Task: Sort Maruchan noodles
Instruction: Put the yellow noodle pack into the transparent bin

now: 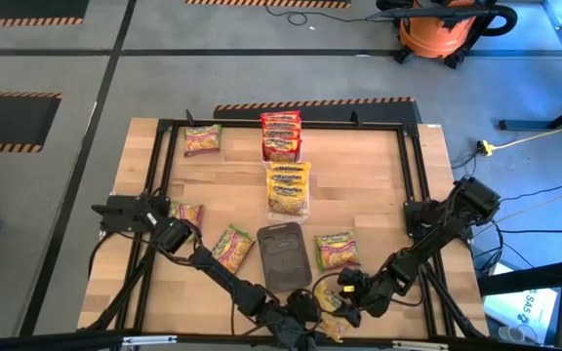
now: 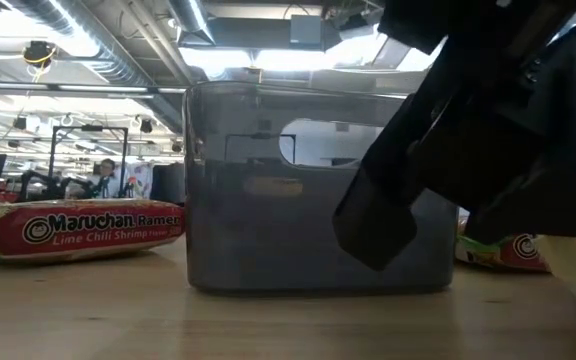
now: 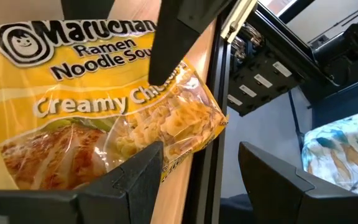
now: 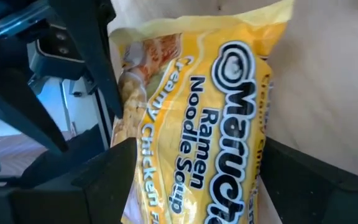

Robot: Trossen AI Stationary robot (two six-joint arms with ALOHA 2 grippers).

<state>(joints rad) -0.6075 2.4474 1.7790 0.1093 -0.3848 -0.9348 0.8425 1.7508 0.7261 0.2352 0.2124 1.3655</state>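
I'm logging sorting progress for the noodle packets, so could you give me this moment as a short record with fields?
red packets: stacked at the table's far edge
yellow packets: pile mid-table
green-and-pink packets: scattered, one at the far left, three nearer the arms
dark tray: near the front, middle
stray yellow packet: Creamy Chicken, at the front edge
left gripper: open, beside that packet
right gripper: open, straddling that packet

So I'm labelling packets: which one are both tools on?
Start at the dark tray mid-table and go to the near edge, where both arms meet. The yellow packet lies there at the table's rim. It alone reads Creamy Chicken between the left tool and right tool.
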